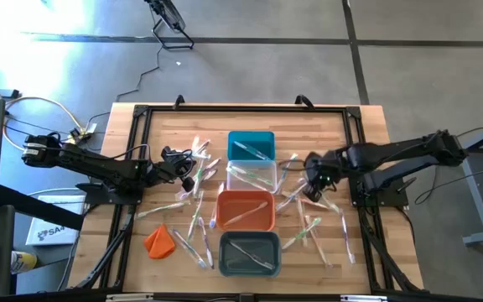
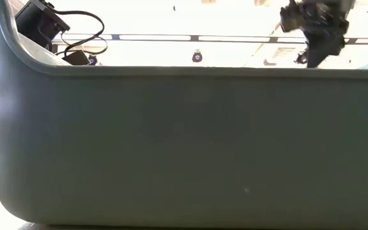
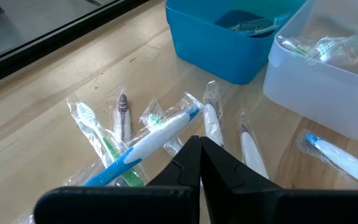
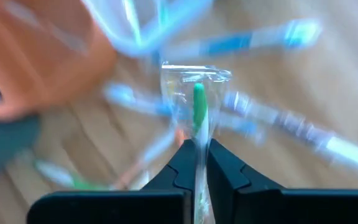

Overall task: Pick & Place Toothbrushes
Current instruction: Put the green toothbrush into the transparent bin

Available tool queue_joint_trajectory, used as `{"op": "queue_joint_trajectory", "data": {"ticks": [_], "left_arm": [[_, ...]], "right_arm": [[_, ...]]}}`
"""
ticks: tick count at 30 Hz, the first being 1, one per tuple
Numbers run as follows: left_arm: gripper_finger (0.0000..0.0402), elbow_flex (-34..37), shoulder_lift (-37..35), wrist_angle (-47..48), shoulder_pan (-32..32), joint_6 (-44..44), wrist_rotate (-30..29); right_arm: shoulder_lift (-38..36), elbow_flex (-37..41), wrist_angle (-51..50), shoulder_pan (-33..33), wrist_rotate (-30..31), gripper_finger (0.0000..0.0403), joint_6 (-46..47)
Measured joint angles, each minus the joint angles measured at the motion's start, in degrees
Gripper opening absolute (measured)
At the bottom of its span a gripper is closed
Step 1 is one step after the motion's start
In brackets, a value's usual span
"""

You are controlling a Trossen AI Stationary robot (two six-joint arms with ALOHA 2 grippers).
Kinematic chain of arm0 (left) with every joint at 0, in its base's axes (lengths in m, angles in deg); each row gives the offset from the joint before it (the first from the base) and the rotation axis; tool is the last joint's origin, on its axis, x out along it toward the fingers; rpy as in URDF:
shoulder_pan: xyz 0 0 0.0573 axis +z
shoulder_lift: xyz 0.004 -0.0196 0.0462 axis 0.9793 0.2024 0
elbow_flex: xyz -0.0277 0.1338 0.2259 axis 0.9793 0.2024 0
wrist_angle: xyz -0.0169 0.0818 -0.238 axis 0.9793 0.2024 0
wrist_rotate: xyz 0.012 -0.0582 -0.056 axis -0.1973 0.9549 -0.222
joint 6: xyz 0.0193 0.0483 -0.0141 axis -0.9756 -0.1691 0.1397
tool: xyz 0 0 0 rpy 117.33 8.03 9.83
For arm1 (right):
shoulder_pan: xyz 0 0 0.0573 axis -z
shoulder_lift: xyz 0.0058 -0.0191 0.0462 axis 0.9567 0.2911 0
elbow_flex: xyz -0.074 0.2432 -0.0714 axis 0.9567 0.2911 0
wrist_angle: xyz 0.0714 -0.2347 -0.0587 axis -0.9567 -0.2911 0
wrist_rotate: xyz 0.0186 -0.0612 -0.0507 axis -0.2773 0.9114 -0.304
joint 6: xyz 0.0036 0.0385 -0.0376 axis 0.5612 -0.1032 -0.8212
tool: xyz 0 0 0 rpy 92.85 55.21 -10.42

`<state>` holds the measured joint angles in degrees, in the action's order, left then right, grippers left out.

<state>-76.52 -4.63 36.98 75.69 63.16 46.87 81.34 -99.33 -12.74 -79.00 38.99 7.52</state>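
Observation:
Many wrapped toothbrushes (image 1: 193, 195) lie scattered on the wooden table around a row of four bins. My right gripper (image 1: 313, 183) hangs right of the clear bin (image 1: 251, 175), shut on one green toothbrush in a clear wrapper (image 4: 197, 99). The same gripper (image 2: 317, 38) shows high in the low view. My left gripper (image 1: 189, 172) is left of the bins, shut (image 3: 199, 144), just over a blue-and-white toothbrush (image 3: 157, 135) and its neighbours. Nothing shows between its fingers. My right gripper pinches the wrapped green toothbrush between its two fingers, on the wrapper and stick (image 4: 197, 138) a short way from the wrapper's end. The fingers point steeply down and lie along the toothbrush. Its free end (image 4: 196, 78) sticks out past the fingertips, clear of the toothbrushes below.
The bins run from far to near: teal (image 1: 251, 145), clear, orange (image 1: 246, 210), grey (image 1: 250, 252), each holding at least one toothbrush. The grey bin's wall (image 2: 184, 147) fills the low view. An orange cloth lump (image 1: 159, 241) lies near left. More toothbrushes (image 1: 325, 225) lie right of the bins.

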Motion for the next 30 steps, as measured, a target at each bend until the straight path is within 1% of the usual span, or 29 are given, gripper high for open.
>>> {"op": "queue_joint_trajectory", "data": {"ticks": [4,8,14,19,23,30], "left_arm": [[0.0,-0.02,0.01,-0.1,0.01,0.0,0.0],[0.0,-0.01,0.02,-0.23,0.01,0.11,0.0],[0.0,-0.02,-0.01,-0.23,0.0,0.15,0.38],[0.0,-0.02,0.01,-0.26,0.0,0.2,3.17],[0.0,0.0,0.0,-0.23,0.0,0.22,4.09],[0.0,0.0,0.0,-0.27,0.01,0.2,4.09]], "right_arm": [[-0.18,-5.35,4.55,1.81,6.47,0.0011,-4.59],[-0.16,-8.28,16.23,3.92,10.6,0.0011,-10.75],[0.82,-8.49,39.25,6.35,10.07,0.001,-18.38],[2.93,-8.5,50.65,6.83,9.52,0.001,-22.13],[5.01,-8.5,54.01,6.83,9.29,0.001,-23.36],[9.25,-8.48,54.14,6.85,8.69,0.001,-23.1]]}}
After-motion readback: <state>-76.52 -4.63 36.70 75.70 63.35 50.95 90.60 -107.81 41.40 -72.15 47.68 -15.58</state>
